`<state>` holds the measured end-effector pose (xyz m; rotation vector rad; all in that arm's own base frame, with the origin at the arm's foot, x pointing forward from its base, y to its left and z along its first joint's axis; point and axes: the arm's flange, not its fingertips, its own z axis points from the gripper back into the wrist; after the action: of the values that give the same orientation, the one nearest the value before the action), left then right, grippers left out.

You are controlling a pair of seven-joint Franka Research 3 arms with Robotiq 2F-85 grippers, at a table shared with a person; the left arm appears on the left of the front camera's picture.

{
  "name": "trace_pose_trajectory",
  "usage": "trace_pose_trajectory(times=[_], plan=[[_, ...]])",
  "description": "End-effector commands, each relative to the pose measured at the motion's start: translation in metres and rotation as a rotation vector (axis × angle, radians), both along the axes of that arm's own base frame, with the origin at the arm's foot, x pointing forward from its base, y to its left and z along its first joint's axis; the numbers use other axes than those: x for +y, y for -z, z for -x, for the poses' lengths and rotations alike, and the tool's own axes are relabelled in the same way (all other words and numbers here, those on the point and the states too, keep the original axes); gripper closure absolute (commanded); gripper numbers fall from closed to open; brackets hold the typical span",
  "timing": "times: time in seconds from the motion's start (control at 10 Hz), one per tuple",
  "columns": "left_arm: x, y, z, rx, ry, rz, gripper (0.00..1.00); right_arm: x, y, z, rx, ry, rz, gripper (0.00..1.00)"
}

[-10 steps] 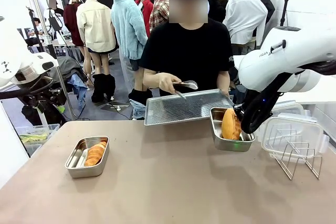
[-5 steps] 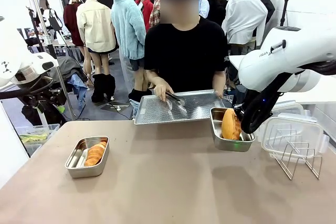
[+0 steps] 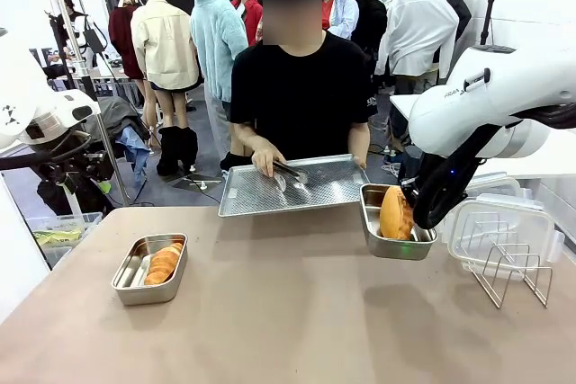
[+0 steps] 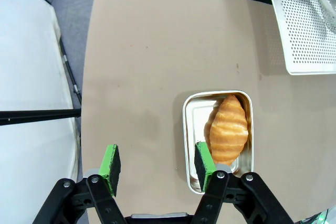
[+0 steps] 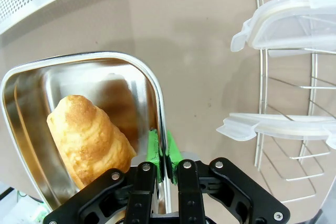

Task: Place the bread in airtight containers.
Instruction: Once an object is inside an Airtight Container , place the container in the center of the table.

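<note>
One steel airtight container (image 3: 133, 283) sits at the table's left with the ridged croissant-like bread (image 3: 164, 263) inside. From above, my open left gripper (image 4: 156, 166) hovers just beside this container (image 4: 193, 129), its right finger (image 4: 203, 163) over the rim, and the roll (image 4: 228, 128) lies apart from both pads. My right gripper (image 3: 419, 222) is shut on the side wall of the second container (image 3: 373, 238), which looks raised and tilted. The oval bun (image 3: 394, 213) stands on end in it. The right wrist view shows the pads (image 5: 161, 153) pinching that wall beside the bun (image 5: 92, 140).
Across the table a person holds a large perforated steel tray (image 3: 261, 200) with tongs (image 3: 290, 173) on it. A wire rack (image 3: 508, 281) with clear lids (image 3: 499, 227) stands at the right. The same lids (image 5: 294, 19) lie close to my right gripper.
The person has shifted the perforated tray to the left and lowered the tongs onto it. Both arms, both containers and the bread have stayed put.
</note>
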<state>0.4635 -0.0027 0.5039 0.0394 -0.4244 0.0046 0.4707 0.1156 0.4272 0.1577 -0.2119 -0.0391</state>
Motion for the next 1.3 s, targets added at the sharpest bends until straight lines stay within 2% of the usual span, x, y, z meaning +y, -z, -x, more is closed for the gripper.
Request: trace_pose_trajectory(times=[0.0, 0.7, 0.9, 1.0, 1.2], plan=[[0.001, 0.000, 0.001, -0.003, -0.005, 0.003, 0.26, 0.000, -0.002, 0.000, -0.004, 0.001, -0.003, 1.00], [0.001, 0.000, 0.001, -0.003, -0.005, 0.003, 0.26, 0.000, 0.000, 0.000, 0.000, 0.000, 0.000, 1.00], [0.001, 0.000, 0.001, -0.003, -0.005, 0.003, 0.26, 0.018, 0.024, 0.005, -0.023, 0.055, 0.080, 1.00], [0.001, 0.000, 0.001, -0.003, -0.005, 0.003, 0.26, 0.028, 0.040, 0.006, -0.062, 0.056, 0.119, 1.00], [0.001, 0.000, 0.001, -0.003, -0.005, 0.003, 0.26, 0.036, 0.073, 0.001, -0.043, 0.039, 0.116, 1.00]])
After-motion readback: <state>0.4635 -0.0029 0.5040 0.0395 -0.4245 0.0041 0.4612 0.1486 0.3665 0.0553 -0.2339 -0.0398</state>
